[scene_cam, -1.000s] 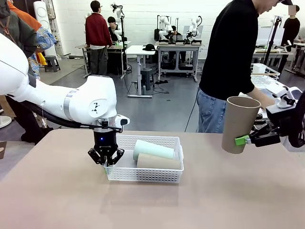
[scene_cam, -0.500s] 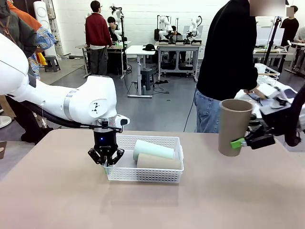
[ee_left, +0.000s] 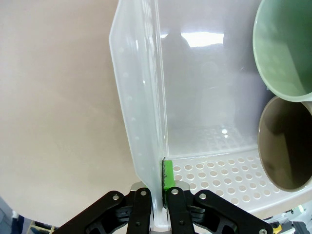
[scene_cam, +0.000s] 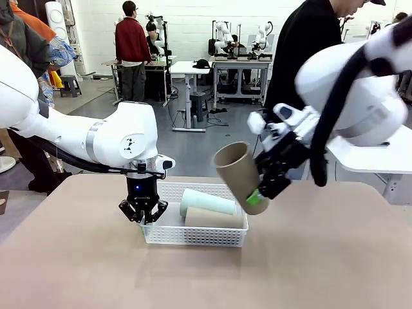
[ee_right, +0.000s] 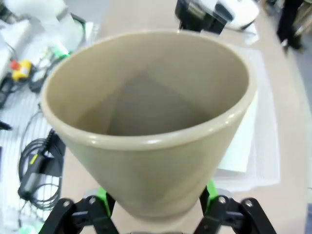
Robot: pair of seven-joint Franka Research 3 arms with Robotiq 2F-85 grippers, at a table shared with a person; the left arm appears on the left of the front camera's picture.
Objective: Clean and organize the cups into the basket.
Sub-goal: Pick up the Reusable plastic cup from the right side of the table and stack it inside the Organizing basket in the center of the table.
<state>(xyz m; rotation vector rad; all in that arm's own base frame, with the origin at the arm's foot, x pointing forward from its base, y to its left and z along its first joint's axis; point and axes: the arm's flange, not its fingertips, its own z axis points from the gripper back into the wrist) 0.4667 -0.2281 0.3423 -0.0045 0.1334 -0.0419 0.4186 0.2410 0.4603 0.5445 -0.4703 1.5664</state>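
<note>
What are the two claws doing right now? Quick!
Left claw: closed on the basket's side wall.
Right claw: holding a tan cup in the air.

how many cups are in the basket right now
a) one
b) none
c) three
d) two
d: a mint cup and a tan cup lie side by side in the basket, while the third cup is held in the air by the right gripper.
</note>
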